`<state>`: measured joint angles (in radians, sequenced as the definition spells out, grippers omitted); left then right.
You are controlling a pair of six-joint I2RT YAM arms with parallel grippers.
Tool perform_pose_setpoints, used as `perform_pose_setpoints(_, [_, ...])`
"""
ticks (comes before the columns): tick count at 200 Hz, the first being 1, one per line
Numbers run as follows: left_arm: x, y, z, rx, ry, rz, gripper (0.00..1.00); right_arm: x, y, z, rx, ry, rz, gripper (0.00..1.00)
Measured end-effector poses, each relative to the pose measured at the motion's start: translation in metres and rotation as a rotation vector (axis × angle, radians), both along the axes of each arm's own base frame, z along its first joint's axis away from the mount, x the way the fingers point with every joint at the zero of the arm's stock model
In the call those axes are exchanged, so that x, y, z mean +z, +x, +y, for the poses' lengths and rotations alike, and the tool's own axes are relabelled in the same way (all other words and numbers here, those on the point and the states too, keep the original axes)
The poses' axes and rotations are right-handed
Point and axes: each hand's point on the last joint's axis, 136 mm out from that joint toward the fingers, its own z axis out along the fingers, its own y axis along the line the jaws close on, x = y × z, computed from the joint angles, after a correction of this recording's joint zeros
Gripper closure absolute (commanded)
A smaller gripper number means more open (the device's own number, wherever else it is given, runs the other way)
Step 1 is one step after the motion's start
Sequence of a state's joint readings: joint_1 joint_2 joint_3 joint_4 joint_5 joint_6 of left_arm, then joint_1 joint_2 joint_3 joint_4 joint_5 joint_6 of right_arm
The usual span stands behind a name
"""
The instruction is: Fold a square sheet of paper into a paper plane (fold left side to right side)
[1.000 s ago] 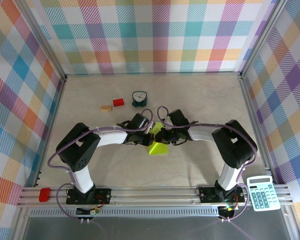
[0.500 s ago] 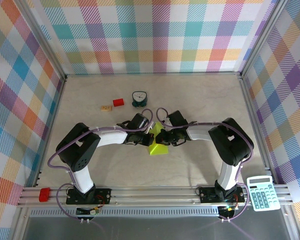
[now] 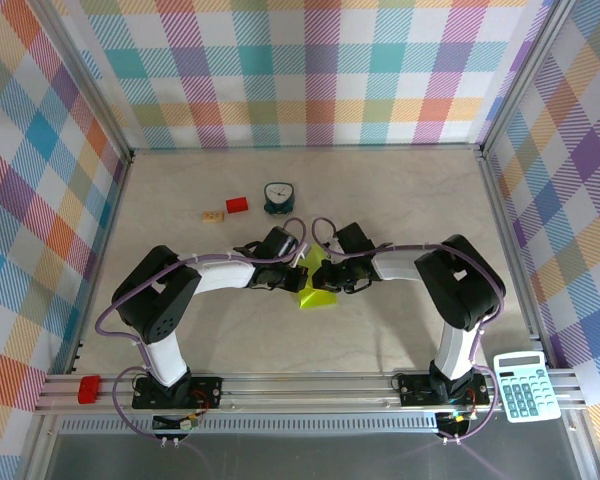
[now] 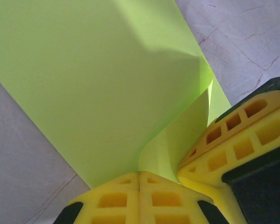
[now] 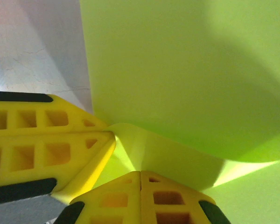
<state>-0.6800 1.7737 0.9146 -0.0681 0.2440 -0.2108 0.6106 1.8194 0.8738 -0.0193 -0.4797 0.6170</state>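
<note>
The lime yellow-green square sheet of paper [image 3: 316, 293] lies mid-table between my two arms, partly lifted and curled over on itself. My left gripper [image 3: 299, 277] is shut on one edge of the sheet [image 4: 107, 93], which curves up from its closed fingertips [image 4: 139, 175]. My right gripper [image 3: 321, 277] is shut on the sheet [image 5: 186, 70] right beside it, where a curled flap meets its closed tip [image 5: 140, 173]. Each wrist view shows the other gripper's yellow fingers [image 4: 238, 144] [image 5: 46, 144] almost touching. The sheet is a bent loop, not a slim dart.
A small teal clock [image 3: 277, 197], a red block [image 3: 237, 205] and a tan wooden piece [image 3: 213, 215] sit behind the arms. A calculator [image 3: 523, 385] rests at the near right on the rail. Checked walls enclose the marble table [image 3: 400, 200].
My right arm has edged slightly left toward the left gripper, and the lifted paper has bunched a little closer. Both grippers stay shut.
</note>
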Motion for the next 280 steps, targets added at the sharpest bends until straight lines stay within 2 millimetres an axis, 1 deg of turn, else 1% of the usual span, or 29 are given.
perform_pose_setpoints(23, [0.000, 0.000, 0.000, 0.000, -0.001, 0.000, 0.94, 0.000, 0.000, 0.000, -0.002, -0.001, 0.001, 1.00])
perform_pose_setpoints(35, [0.000, 0.000, 0.000, 0.001, -0.001, -0.001, 0.88, -0.001, 0.000, 0.000, -0.004, -0.001, 0.002, 1.00])
perform_pose_setpoints(63, [0.002, 0.000, 0.000, 0.002, 0.004, -0.010, 0.82, -0.001, 0.000, 0.000, -0.009, 0.004, 0.002, 1.00])
perform_pose_setpoints(77, [0.006, 0.002, 0.003, 0.017, 0.013, -0.022, 0.78, -0.002, -0.001, -0.001, -0.012, 0.006, 0.003, 1.00])
perform_pose_setpoints(88, [0.015, 0.005, 0.006, 0.029, 0.010, -0.042, 0.76, -0.001, -0.001, 0.000, -0.014, 0.008, 0.003, 1.00])
perform_pose_setpoints(102, [0.034, 0.008, 0.008, 0.041, -0.011, -0.076, 0.77, -0.001, -0.001, 0.000, -0.016, 0.008, 0.005, 1.00])
perform_pose_setpoints(125, [0.066, 0.011, 0.008, 0.051, -0.061, -0.136, 0.88, -0.001, -0.001, -0.001, -0.017, 0.011, 0.003, 1.00])
perform_pose_setpoints(135, [0.076, 0.009, 0.008, 0.049, -0.082, -0.143, 0.92, -0.001, -0.001, 0.000, -0.018, 0.012, 0.004, 1.00])
perform_pose_setpoints(148, [0.081, 0.002, 0.007, 0.045, -0.110, -0.129, 0.96, -0.001, -0.001, 0.000, -0.018, 0.014, 0.004, 1.00])
perform_pose_setpoints(161, [0.079, -0.010, 0.008, 0.038, -0.137, -0.093, 0.98, -0.001, -0.001, 0.000, -0.019, 0.015, 0.003, 1.00])
perform_pose_setpoints(175, [0.072, -0.024, 0.007, 0.029, -0.164, -0.043, 1.00, -0.001, -0.001, 0.000, -0.018, 0.016, 0.003, 1.00])
perform_pose_setpoints(198, [0.058, -0.047, 0.003, 0.017, -0.200, 0.043, 1.00, -0.001, -0.001, 0.000, -0.019, 0.018, 0.006, 1.00])
perform_pose_setpoints(216, [0.052, -0.059, -0.003, 0.005, -0.223, 0.087, 1.00, -0.001, -0.001, 0.000, -0.019, 0.018, 0.006, 1.00])
perform_pose_setpoints(244, [0.046, -0.065, -0.014, -0.013, -0.246, 0.118, 1.00, -0.001, -0.001, 0.000, -0.019, 0.018, 0.006, 1.00])
perform_pose_setpoints(280, [0.030, -0.067, -0.018, -0.010, -0.228, 0.156, 1.00, -0.001, -0.001, 0.000, -0.018, 0.018, 0.007, 1.00])
